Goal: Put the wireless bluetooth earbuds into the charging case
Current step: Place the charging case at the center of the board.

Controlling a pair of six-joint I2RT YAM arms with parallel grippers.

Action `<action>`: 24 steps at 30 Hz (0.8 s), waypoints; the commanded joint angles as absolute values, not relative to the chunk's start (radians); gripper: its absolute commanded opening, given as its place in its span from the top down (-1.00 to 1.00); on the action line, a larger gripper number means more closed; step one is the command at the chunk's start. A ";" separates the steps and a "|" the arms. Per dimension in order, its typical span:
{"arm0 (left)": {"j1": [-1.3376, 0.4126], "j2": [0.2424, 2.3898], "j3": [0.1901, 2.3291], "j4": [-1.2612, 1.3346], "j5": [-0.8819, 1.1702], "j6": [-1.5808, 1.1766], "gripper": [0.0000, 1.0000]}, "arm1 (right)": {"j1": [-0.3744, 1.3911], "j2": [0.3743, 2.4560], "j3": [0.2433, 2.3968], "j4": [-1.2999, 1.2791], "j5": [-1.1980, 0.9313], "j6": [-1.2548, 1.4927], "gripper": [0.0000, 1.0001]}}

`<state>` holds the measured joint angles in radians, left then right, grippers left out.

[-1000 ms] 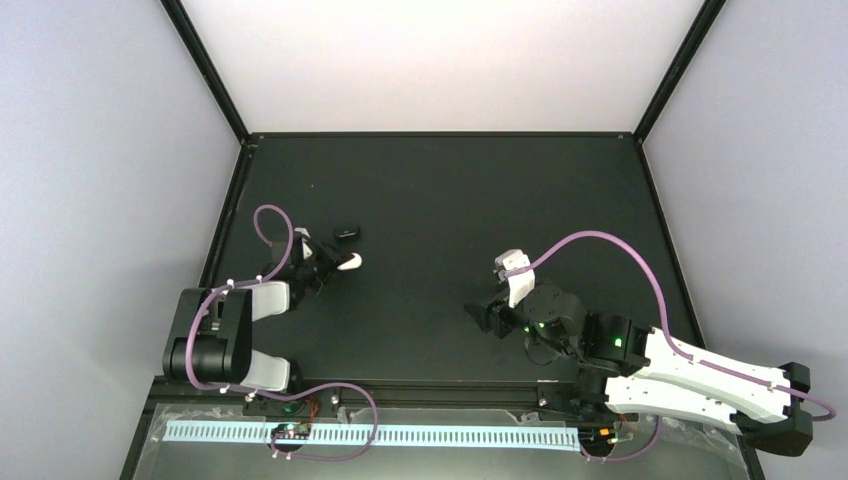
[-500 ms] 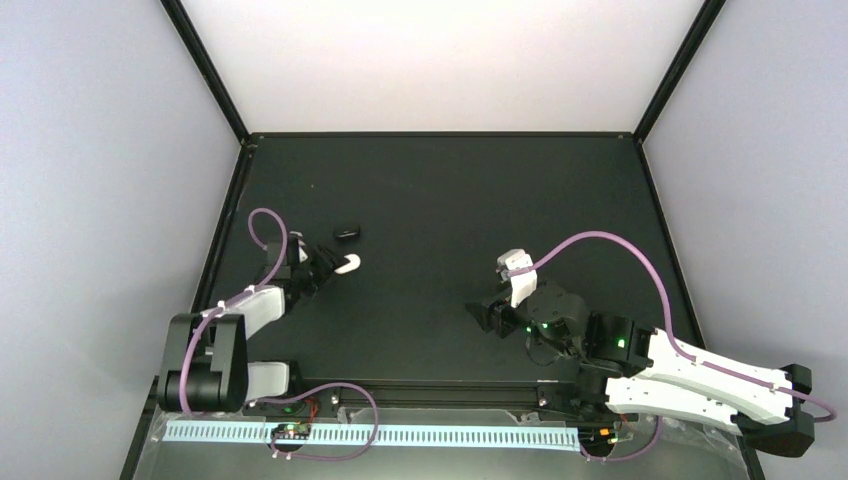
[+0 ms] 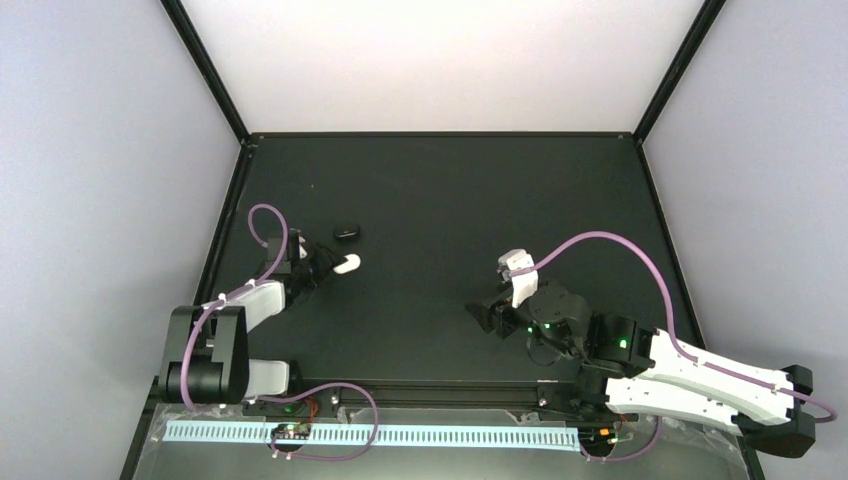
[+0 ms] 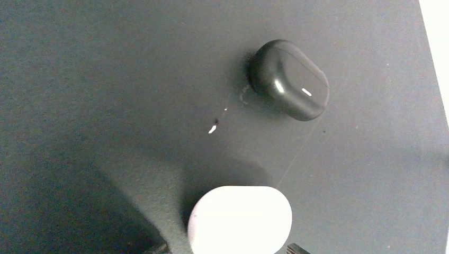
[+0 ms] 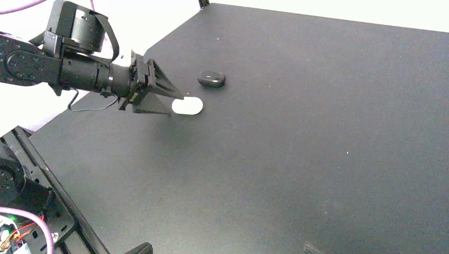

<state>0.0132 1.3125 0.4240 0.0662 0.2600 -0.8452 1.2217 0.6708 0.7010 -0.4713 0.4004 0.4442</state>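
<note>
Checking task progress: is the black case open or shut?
Shut: the black case lies as one closed pebble, lid seam tight, no cavity showing.

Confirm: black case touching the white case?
Apart. Left wrist view shows a plain strip of bare table between the black case and the white case.

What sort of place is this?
Probably a lab robot test cell: a black table boxed in by pale walls and black frame posts, the left arm and right arm bolted at its near edge, a black case and a white case on it.
</note>
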 commanded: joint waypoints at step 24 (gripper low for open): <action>0.014 1.442 0.464 0.157 0.374 -0.846 -0.08 | 1.222 0.676 0.715 -0.465 0.406 0.442 -0.47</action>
